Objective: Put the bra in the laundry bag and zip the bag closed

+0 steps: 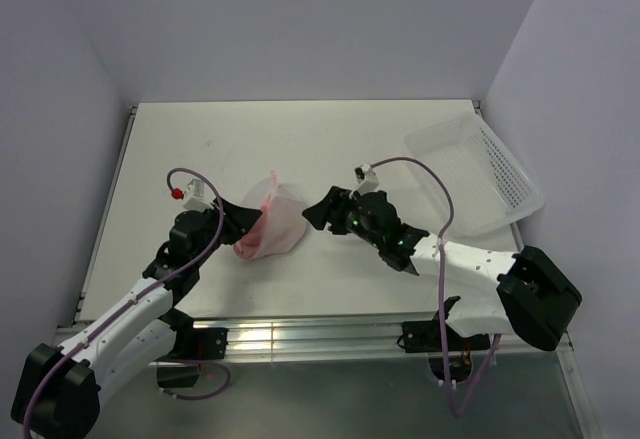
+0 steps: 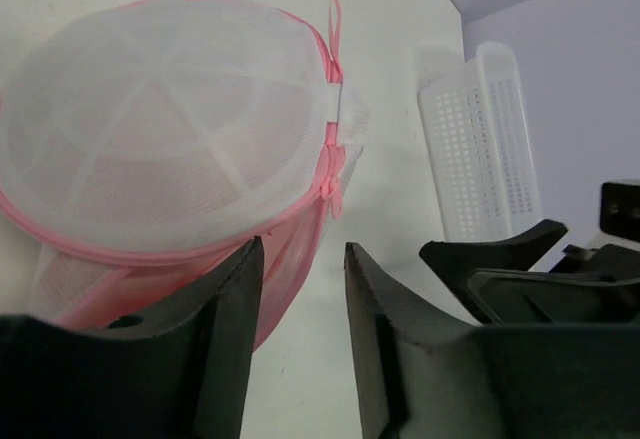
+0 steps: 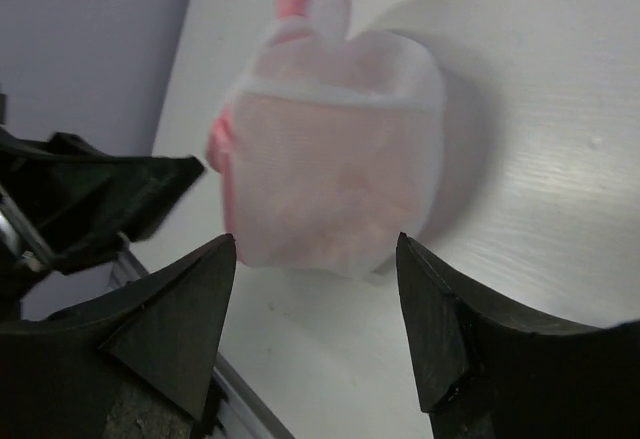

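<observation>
Left claw (image 2: 302, 249) first: two dark fingers fill the bottom of its wrist view, set narrowly apart, bare tabletop (image 1: 200, 149) showing through most of the gap and a sliver of pink bag edge at the left finger. Nothing looks clamped, so read as slightly parted and empty. Just beyond the fingertips sits the laundry bag (image 2: 170, 109), a white mesh drum lying tilted, lid face toward this camera. Its pink zipper rim (image 2: 310, 199) runs unbroken along the arc in view, and a thin pink loop (image 2: 333, 19) stands up on the far side. Right claw (image 3: 312, 249) faces the bag from the other side, fingers spread wide, gripping nothing, near the mesh but not touching. Through the mesh shows a soft pink mass, taken to be the bra (image 3: 330, 189), already inside the bag. Farther out, at the far right corner, lies a white perforated plastic basket (image 1: 480, 169), well apart and no part of this. Judgement: loading looks done. The zip appears open along the visible stretch, and the pull and the hidden part of the rim cannot be made out, but closure is still to be done.
</observation>
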You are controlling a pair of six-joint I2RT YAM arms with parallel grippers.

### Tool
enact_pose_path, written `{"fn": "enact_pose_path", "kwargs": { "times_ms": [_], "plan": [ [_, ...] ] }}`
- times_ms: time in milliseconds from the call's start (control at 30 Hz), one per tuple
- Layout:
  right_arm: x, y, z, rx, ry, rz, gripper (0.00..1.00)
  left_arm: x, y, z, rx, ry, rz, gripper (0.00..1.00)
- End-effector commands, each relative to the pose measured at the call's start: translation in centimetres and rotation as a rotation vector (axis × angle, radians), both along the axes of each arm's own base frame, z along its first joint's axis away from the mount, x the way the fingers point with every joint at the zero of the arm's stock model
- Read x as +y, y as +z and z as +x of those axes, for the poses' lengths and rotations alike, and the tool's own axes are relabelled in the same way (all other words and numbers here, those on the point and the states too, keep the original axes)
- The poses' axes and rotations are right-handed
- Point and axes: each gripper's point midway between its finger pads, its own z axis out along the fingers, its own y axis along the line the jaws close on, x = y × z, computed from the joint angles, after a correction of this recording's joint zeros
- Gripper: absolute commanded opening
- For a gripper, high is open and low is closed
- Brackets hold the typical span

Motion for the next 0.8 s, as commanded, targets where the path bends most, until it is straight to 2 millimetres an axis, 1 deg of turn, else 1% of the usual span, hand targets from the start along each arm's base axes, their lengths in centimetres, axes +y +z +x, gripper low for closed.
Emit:
{"fn": "enact_pose_path", "kwargs": {
  "times_ms": [0, 33, 67, 100, 133, 200, 233, 267, 300, 333, 367, 433, 467, 500, 567, 633, 667, 767],
  "plan": [
    [2.4, 5.6, 1.9, -0.093, -0.019, 0.047, 0.73, -0.9, 1.7, 0.2, -0.017, -0.009, -0.022, 0.45],
    [3.1, 5.9, 2.0, -0.099, -0.015, 0.038, 0.74, -0.5, 1.3, 0.3, -0.018, 0.022, -0.012, 0.48],
    [3.6, 5.4, 2.5, -0.095, -0.014, 0.011, 0.74, -0.2, 1.4, 0.4, -0.021, 0.034, -0.012, 0.5],
    [4.3, 6.5, 3.1, -0.106, -0.018, 0.012, 0.74, -0.2, 1.3, 0.4, -0.023, 0.036, -0.012, 0.54],
    [4.7, 6.5, 3.5, -0.105, -0.017, -0.006, 0.74, -0.2, 1.2, 0.4, -0.025, 0.036, -0.008, 0.55],
    [5.7, 6.1, 5.0, -0.103, -0.03, -0.082, 0.75, -0.1, 0.7, 0.6, -0.013, 0.044, 0.006, 0.57],
    [5.8, 5.8, 5.4, -0.105, -0.039, -0.118, 0.8, -0.1, 0.7, 0.6, -0.019, 0.042, 0.009, 0.56],
    [6.2, 4.6, 5.9, -0.101, -0.039, -0.179, 0.83, -0.2, 0.8, 0.6, -0.026, 0.037, 0.008, 0.56],
    [6.4, 5.1, 6.6, -0.104, -0.052, -0.214, 0.84, -0.5, 1.1, 0.5, -0.035, 0.022, 0.001, 0.54],
    [6.5, 4.6, 6.9, -0.099, -0.055, -0.246, 0.85, -0.6, 1.3, 0.5, -0.041, 0.019, -0.002, 0.53],
    [6.7, 3.6, 7.2, -0.088, -0.056, -0.28, 0.85, -0.6, 1.5, 0.4, -0.046, 0.02, -0.002, 0.52],
    [7.4, 3.3, 7.2, -0.075, -0.032, -0.286, 0.81, -0.5, 1.8, 0.5, -0.05, 0.025, 0.002, 0.48],
    [7.7, 2.4, 7.2, -0.061, -0.025, -0.298, 0.79, -0.7, 2.1, 0.4, -0.057, 0.019, -0.003, 0.42],
    [8.1, 2.5, 7.4, -0.063, -0.017, -0.298, 0.79, -0.9, 2.2, 0.3, -0.06, 0.011, -0.01, 0.36],
    [8.9, 2.0, 7.3, -0.054, 0.026, -0.307, 0.76, -1.1, 2.2, 0.2, -0.059, 0.003, -0.018, 0.36],
    [9.6, 2.6, 7.2, -0.063, 0.051, -0.288, 0.75, -1.2, 1.9, 0.2, -0.052, 0.005, -0.008, 0.36],
    [9.8, 2.6, 7.2, -0.071, 0.057, -0.29, 0.73, -1.2, 1.7, 0.1, -0.047, 0.004, -0.005, 0.35],
    [10.0, 2.8, 7.4, -0.079, 0.057, -0.297, 0.72, -1.4, 1.6, 0.1, -0.042, -0.001, -0.001, 0.35]
  ]
}}
